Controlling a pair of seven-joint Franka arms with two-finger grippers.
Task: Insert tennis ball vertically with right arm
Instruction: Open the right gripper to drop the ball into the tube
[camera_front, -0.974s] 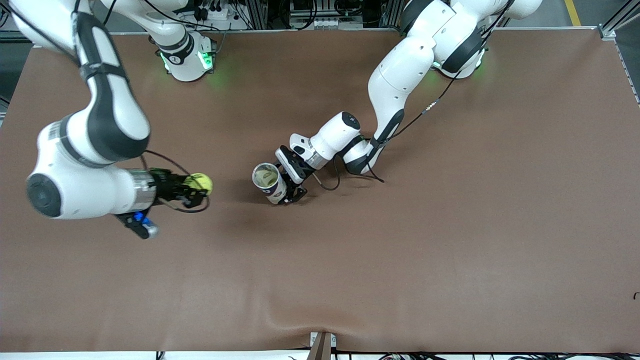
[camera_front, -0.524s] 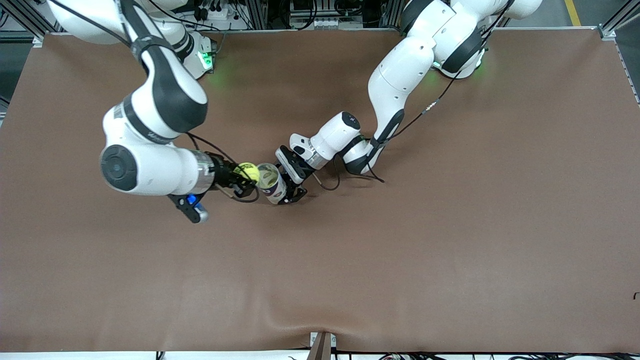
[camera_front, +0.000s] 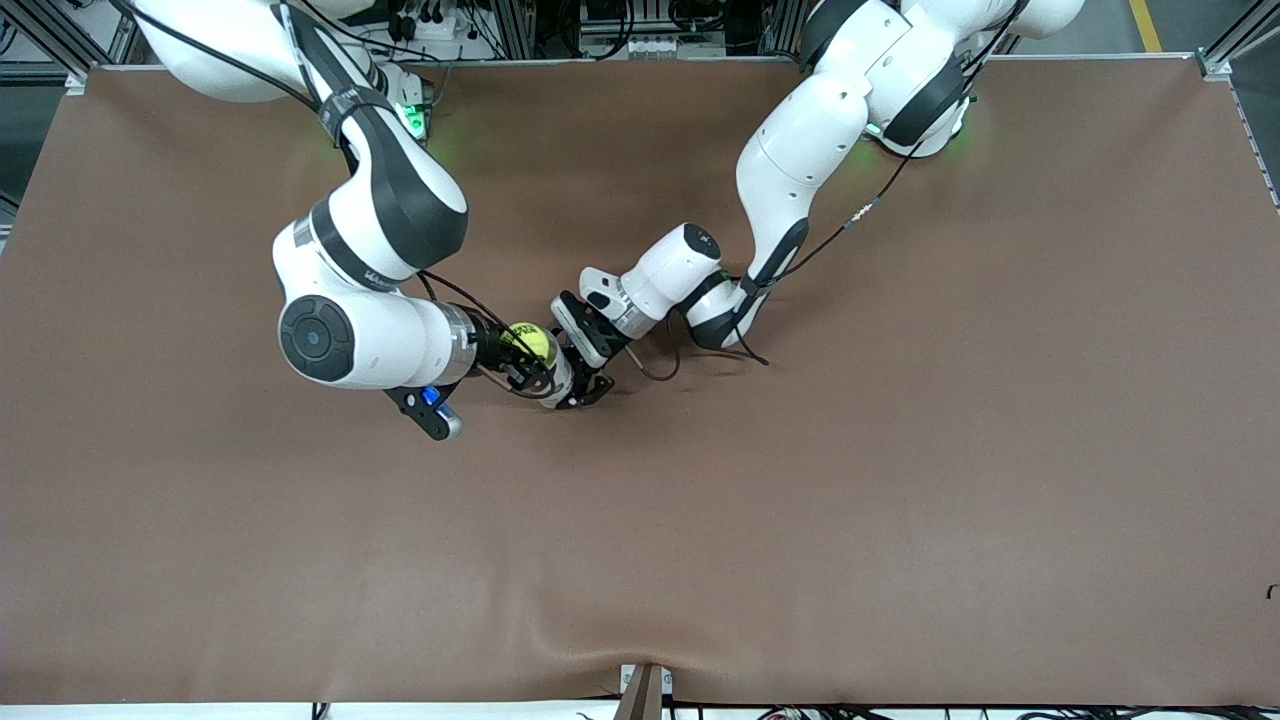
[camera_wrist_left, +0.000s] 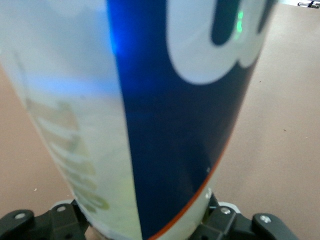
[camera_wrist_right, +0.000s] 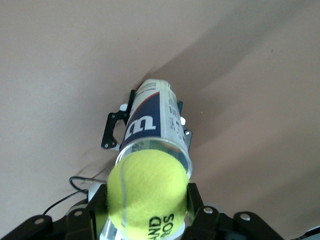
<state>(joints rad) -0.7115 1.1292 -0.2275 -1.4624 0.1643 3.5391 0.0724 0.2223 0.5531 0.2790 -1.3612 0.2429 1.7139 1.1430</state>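
Note:
A yellow tennis ball (camera_front: 531, 342) (camera_wrist_right: 147, 192) sits between the fingers of my right gripper (camera_front: 527, 352) (camera_wrist_right: 147, 202), which is shut on it. The ball hangs right over the open mouth of a clear ball can (camera_front: 558, 380) (camera_wrist_right: 150, 125) with a white and dark blue label. The can is held tilted just above the brown table, and from the front the ball hides most of it. My left gripper (camera_front: 567, 372) (camera_wrist_left: 145, 226) is shut on the can's lower part; the can's wall (camera_wrist_left: 175, 110) fills the left wrist view.
The brown mat (camera_front: 800, 500) covers the whole table, with a slight wrinkle at its edge nearest the front camera. A black cable (camera_front: 655, 372) loops on the mat beside my left wrist. Both arm bases stand along the table's edge farthest from the front camera.
My right arm has swung in from its end of the table with the ball, which now hangs over the can's mouth. The left arm and the can have not moved.

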